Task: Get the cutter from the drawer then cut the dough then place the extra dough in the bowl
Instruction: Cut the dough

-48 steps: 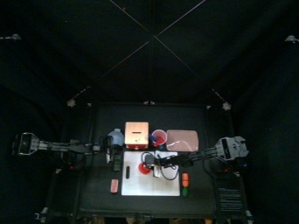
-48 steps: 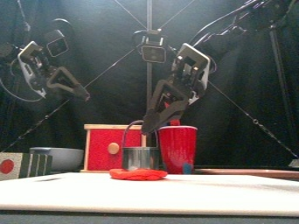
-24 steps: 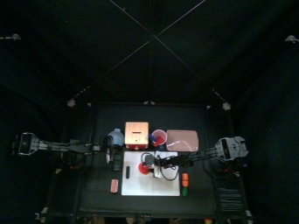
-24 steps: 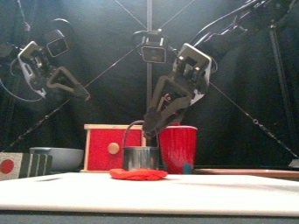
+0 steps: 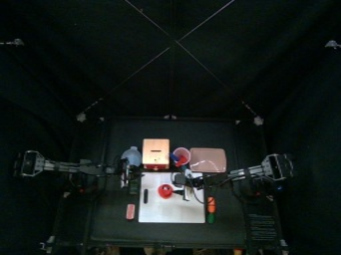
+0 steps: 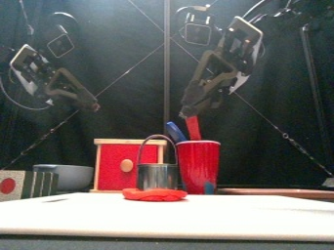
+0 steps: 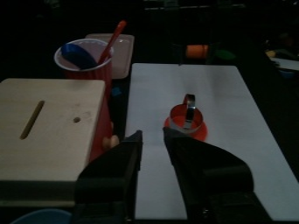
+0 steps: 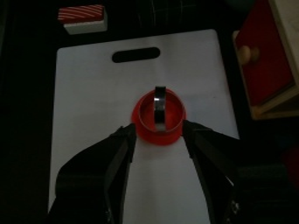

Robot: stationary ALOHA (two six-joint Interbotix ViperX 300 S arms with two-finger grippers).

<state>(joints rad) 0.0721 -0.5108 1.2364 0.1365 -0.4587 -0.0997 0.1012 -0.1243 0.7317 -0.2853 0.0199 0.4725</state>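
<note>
The round metal cutter (image 6: 159, 176) stands by itself on the flat red dough (image 6: 155, 194), on the white cutting board (image 5: 180, 211). My right gripper (image 6: 196, 104) hangs well above it, open and holding nothing. In the right wrist view the cutter (image 8: 160, 109) and dough (image 8: 156, 128) lie just past the spread jaws. My left gripper (image 6: 86, 98) is raised over the table's left side, open. Its wrist view shows the cutter (image 7: 187, 116) ahead on the board (image 7: 228, 140). The wooden box (image 5: 159, 151) and blue-grey bowl (image 5: 131, 155) sit behind the board.
A red cup (image 6: 198, 166) holding utensils stands behind the dough, with the pink tray (image 5: 208, 157) to its right. A red-and-white toy (image 5: 130, 210) lies left of the board. Small toys (image 5: 210, 206) lie at its right edge.
Both grippers have moved. The right one has lifted clear of the cutter, which stays standing on the dough. The left jaws have spread wider.
</note>
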